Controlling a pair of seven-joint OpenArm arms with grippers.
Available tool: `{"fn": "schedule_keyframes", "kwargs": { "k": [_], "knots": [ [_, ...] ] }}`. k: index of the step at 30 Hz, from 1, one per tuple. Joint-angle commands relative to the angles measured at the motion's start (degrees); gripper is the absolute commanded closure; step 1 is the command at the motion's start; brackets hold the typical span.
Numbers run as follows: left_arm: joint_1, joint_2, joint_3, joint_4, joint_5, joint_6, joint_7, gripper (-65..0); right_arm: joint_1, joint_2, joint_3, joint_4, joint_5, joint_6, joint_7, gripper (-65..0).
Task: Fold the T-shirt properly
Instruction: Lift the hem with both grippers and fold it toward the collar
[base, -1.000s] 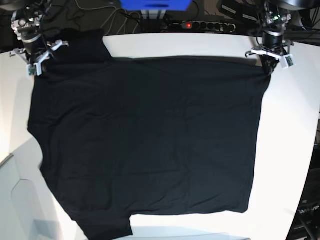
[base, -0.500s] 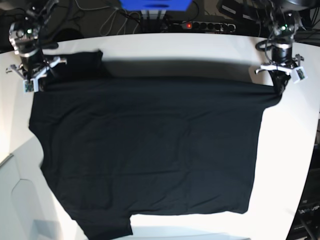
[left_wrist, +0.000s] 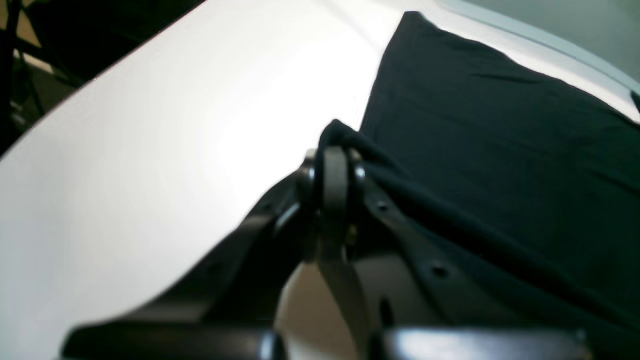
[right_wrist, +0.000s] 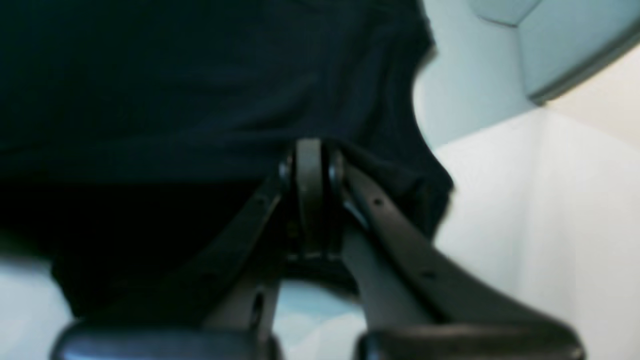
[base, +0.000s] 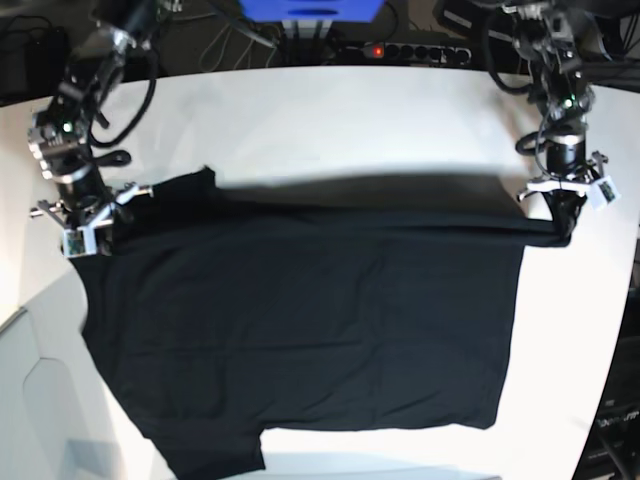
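the t-shirt (base: 300, 330) is lying spread on the white table (base: 350, 130), and its far edge is hanging lifted between the two arms. the left gripper (base: 562, 232) is pinching the far corner of the t-shirt at the right side of the base view; in the left wrist view the jaws are closed tight on a small bunch of black cloth (left_wrist: 340, 135), and the rest of the cloth is running away from the jaws down to the table. the right gripper (base: 88, 240) is pinching the other far corner, beside the sleeve (base: 185, 190); in the right wrist view its jaws are also closed on the cloth (right_wrist: 350, 155), though this view is blurred.

the held edge is running across the table from one gripper to the other, so this is the long axis of the fold line. the free body of the t-shirt is lying on the near side of both jaws, toward the hem (base: 380, 425). i judge that the next move must carry both corners together over the body toward the hem, at equal pace, otherwise the edge may go crooked
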Motion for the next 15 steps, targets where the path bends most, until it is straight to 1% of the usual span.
{"fn": "schedule_keyframes", "kwargs": {
  "k": [1, 4, 9, 15],
  "knots": [
    [-1.4, -0.7, -0.4, 0.1, -0.3, -0.1, -1.8, -0.2, 2.1, 1.7, 0.2, -0.6, 0.7, 0.3, 0.7, 0.0],
    [-4.6, -0.9, -0.4, -2.7, -0.3, -0.1, -1.8, -0.2, 6.3, 2.9, 0.1, -5.2, 0.7, 0.3, -0.4, 0.0],
    [-10.2, -1.2, 0.7, -6.6, -0.2, -0.1, -1.8, -0.2, 12.2, 5.5, 0.0, -12.1, 0.7, 0.3, -0.5, 0.0],
    [-14.0, -1.2, 3.6, -10.2, -0.1, -0.1, -1.8, -0.2, 16.2, 8.6, -5.3, -17.9, 0.7, 0.3, 0.0, 0.0]
  ]
}}
